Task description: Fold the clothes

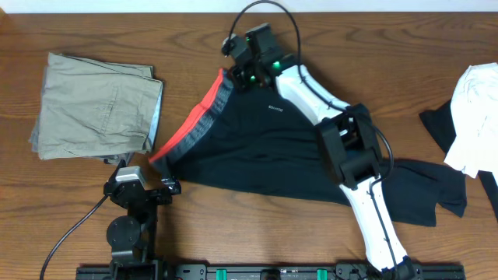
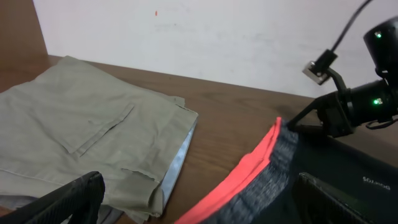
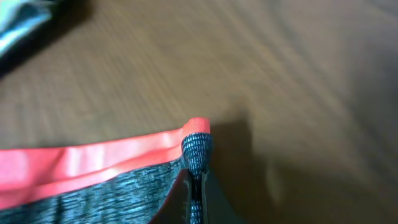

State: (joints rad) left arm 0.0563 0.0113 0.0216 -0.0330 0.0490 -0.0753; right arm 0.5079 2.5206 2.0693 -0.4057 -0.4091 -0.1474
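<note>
Your left end effector (image 1: 144,177) is hovering with its fingers spread wide near the front of the table (image 1: 78,31), between the folded khaki trousers (image 1: 93,105) and the black leggings (image 1: 264,148), which are lying mid-table. Farther out, your right end effector (image 3: 194,186) is pinching the corner of their red-and-grey waistband (image 3: 93,168).

Bare counter (image 1: 389,39) shows along the far edge and in a strip between the khaki trousers (image 1: 93,105) and the leggings (image 1: 249,152). The right arm (image 1: 311,93) lies across the leggings' middle; the white garment (image 1: 475,109) crowds the right edge.
</note>
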